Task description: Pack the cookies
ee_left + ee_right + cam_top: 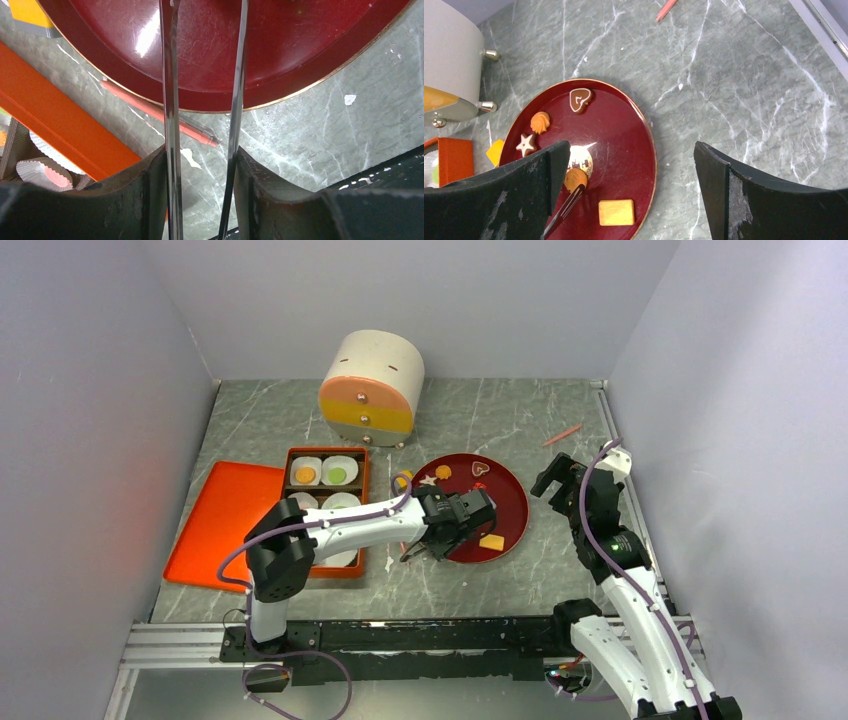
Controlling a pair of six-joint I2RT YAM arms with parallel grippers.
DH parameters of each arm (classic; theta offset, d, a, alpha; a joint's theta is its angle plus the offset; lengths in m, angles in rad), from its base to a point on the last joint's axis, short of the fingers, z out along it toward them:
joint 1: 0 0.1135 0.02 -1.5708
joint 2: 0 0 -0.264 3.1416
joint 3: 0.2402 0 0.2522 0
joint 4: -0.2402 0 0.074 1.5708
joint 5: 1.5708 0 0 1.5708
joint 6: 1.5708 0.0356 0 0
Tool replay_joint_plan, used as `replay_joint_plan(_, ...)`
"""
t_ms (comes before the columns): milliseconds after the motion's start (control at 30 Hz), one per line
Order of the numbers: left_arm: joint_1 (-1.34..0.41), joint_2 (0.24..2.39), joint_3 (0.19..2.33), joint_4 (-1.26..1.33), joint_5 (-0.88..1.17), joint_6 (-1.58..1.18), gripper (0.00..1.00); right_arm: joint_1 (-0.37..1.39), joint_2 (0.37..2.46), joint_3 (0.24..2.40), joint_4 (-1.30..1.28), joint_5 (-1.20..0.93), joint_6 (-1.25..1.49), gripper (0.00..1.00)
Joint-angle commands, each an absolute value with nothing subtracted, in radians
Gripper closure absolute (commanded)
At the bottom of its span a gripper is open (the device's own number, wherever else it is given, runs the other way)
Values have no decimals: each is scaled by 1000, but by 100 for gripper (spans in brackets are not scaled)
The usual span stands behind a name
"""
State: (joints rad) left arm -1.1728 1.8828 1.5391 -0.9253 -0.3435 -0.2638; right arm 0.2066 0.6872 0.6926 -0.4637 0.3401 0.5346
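Cookies lie on the dark red plate: a heart, an orange swirl, a white star, a brown patterned disc and a yellow rectangle. My left gripper is over the plate, holding metal tongs. The tong tips are closing around an orange round cookie at the edge of the patterned disc. My right gripper hangs open and empty just right of the plate; its fingers frame the plate in the right wrist view.
A brown box with white paper liners holds an orange and a green cookie. An orange tray lies to its left. A drawer cabinet stands behind. Pink pens lie by the plate and at the far right.
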Motion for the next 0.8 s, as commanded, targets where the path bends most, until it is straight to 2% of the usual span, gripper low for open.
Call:
replay_joint_plan(0, -1178, 1890, 1568, -928, -377, -252, 51, 208, 681, 723, -445, 366, 535, 0)
replay_joint_plan(467, -1178, 1909, 1545, -879, -352, -250, 53, 209, 672, 727, -457, 375, 535, 0)
replay_joint_plan(767, -1178, 1849, 1559, -943, -383, -285, 70, 208, 665, 727, -461, 380, 536, 0)
